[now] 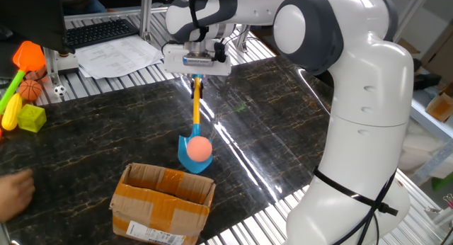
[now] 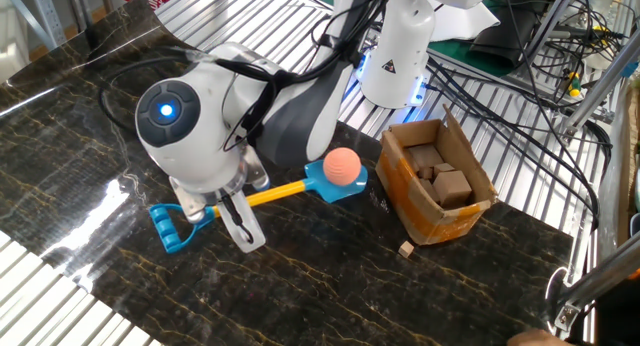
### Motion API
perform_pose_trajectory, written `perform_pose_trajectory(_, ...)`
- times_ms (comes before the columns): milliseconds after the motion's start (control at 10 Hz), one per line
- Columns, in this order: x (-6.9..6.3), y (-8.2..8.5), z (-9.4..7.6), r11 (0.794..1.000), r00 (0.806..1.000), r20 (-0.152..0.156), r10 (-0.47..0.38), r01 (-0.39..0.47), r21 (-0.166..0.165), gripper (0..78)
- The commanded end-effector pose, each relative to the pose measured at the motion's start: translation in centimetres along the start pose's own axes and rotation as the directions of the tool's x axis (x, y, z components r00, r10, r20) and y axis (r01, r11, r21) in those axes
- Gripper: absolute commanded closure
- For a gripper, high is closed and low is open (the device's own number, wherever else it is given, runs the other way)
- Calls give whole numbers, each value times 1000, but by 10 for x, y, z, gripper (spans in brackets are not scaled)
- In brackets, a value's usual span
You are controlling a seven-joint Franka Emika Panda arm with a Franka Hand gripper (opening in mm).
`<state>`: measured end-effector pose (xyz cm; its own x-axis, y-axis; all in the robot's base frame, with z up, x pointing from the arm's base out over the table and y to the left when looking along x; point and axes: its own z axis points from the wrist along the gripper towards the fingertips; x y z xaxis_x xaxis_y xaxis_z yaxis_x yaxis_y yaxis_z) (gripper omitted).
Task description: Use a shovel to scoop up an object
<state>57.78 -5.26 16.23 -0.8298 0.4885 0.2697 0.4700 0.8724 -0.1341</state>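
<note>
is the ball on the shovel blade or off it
On it. The ball sits on the blue blade of the shovel, which the gripper holds by the shaft, beside the cardboard box.

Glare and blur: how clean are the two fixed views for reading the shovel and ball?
One fixed view: bright streaks of glare cross the dark table right of the shovel, yet the ball on its blade reads sharp; the hand at the left edge is blurred. The other fixed view: glare sits at the far left, away from the ball; the shovel is crisp.
</note>
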Motion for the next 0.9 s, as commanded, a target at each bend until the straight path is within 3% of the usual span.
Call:
perform_pose_trajectory(100,-6,-6,1,998,998,26,-66,65,9,763)
perform_pose_trajectory(300,-4,-6,8,997,997,16,-75,75,-1,763)
perform_pose_trajectory(500,1,-4,35,995,995,24,-99,99,-4,763)
perform_pose_trajectory(800,4,-4,50,992,992,15,-128,128,-4,763)
perform_pose_trajectory(900,5,-4,66,986,986,21,-165,165,-2,763)
